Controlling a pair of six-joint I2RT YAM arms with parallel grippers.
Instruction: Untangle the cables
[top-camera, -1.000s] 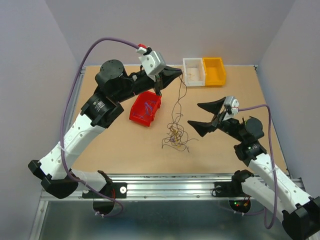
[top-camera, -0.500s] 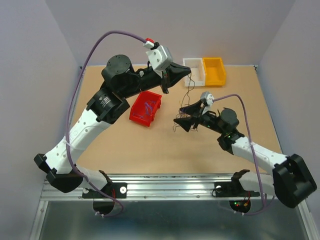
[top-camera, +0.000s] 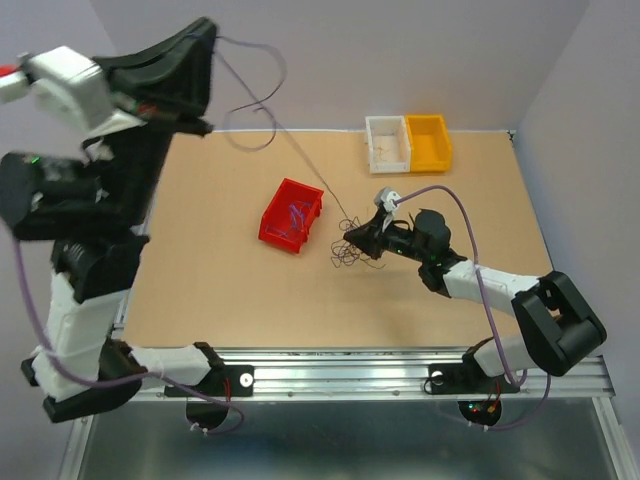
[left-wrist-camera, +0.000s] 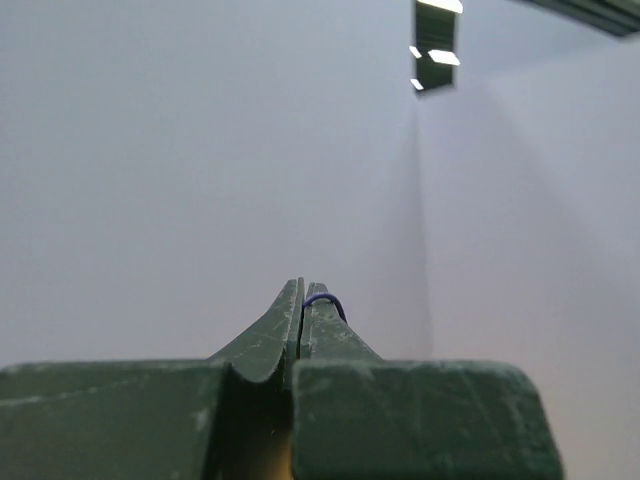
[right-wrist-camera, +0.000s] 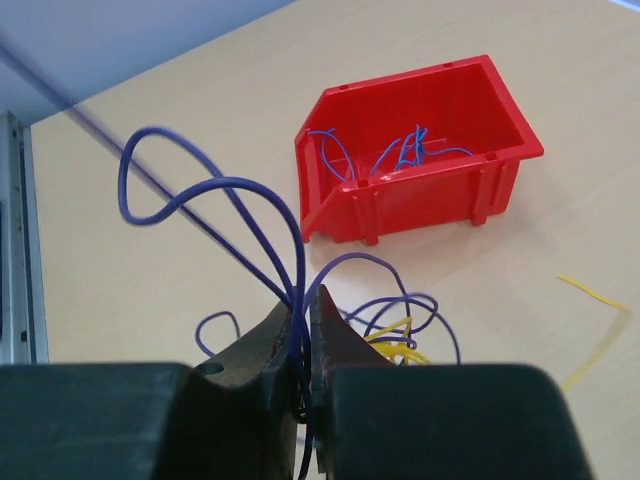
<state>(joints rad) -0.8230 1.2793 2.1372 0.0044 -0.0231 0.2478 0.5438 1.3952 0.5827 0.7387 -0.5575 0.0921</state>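
Clamps a hair-thin blue-purple wire in the shut black left gripper, held high; pinches the loose clump of blue-purple and yellow cables in the closed right gripper, near the red plastic bin on the tan table.

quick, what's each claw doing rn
Left claw: shut on a purple strand, raised high.
Right claw: shut on purple wires of the cable clump.

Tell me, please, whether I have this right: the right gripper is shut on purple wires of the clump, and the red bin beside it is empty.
Not quite: the red bin is not empty; the right wrist view shows blue wires lying in it. The right gripper is indeed shut on purple wires of the clump.
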